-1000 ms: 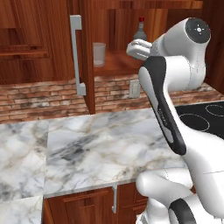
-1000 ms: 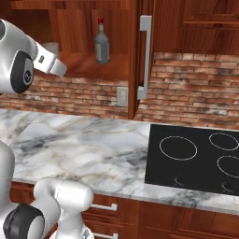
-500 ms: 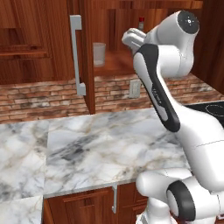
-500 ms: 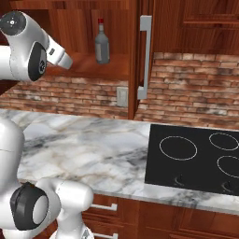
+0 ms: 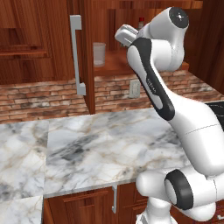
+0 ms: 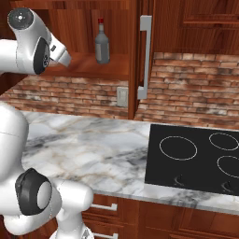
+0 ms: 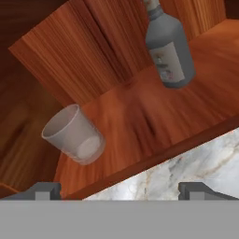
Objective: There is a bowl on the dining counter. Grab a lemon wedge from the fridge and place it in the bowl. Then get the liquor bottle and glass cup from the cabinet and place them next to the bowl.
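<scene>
A clear glass cup (image 7: 74,135) stands on the wooden shelf (image 7: 140,121) of the open cabinet, with a grey liquor bottle (image 7: 167,46) to its right on the same shelf. My gripper (image 7: 120,190) is open and empty, held just in front of the shelf edge, level with the gap between the two. From the left base, the cup (image 5: 99,54) stands left of my raised hand (image 5: 124,34), and the bottle's red cap (image 5: 141,20) peeks over the arm. From the right base, the bottle (image 6: 102,46) is in full sight. The bowl, lemon wedge and fridge are out of view.
The cabinet door hangs open with its long metal handle (image 5: 76,57) (image 6: 144,56) toward me. Below lies a marble counter (image 5: 100,144) with a black cooktop (image 6: 196,156) at the right. A wall outlet (image 6: 122,96) sits in the brick backsplash.
The arm has risen, and the hand has swung up and left toward the cabinet shelf, closer to the glass cup. The jaws have stayed open.
</scene>
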Controlling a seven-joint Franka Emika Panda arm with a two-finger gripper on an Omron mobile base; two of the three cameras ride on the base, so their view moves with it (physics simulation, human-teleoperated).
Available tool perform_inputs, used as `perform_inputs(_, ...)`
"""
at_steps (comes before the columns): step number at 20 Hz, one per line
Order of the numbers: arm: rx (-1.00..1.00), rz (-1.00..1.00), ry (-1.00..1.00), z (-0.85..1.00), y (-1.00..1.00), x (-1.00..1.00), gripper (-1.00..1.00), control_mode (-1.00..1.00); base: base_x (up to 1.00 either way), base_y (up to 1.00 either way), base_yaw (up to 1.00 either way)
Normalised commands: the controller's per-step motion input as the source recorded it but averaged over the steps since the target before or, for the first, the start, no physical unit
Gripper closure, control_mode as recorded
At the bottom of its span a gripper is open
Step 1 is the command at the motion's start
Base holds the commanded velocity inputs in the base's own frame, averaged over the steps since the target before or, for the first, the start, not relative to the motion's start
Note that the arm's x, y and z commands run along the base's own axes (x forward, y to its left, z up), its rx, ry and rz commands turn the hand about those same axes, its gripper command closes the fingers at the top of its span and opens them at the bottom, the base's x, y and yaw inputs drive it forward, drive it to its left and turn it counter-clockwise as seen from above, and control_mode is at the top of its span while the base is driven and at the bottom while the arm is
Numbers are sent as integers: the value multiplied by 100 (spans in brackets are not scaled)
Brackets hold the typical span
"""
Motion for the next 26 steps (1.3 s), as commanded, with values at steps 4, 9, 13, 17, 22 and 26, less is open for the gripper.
perform_inputs(4,13,10,3,0,24,27,-100,-100,0,0,0)
perform_inputs(9,10,9,4,-5,28,35,-100,-100,0,0,0)
perform_inputs(13,6,3,0,-3,24,46,-100,-100,0,0,0)
perform_inputs(17,0,0,0,0,13,38,-100,-100,0,0,0)
perform_inputs(22,0,0,0,-1,5,33,-100,-100,0,0,0)
perform_inputs(26,0,0,3,-4,1,29,-100,-100,0,0,0)
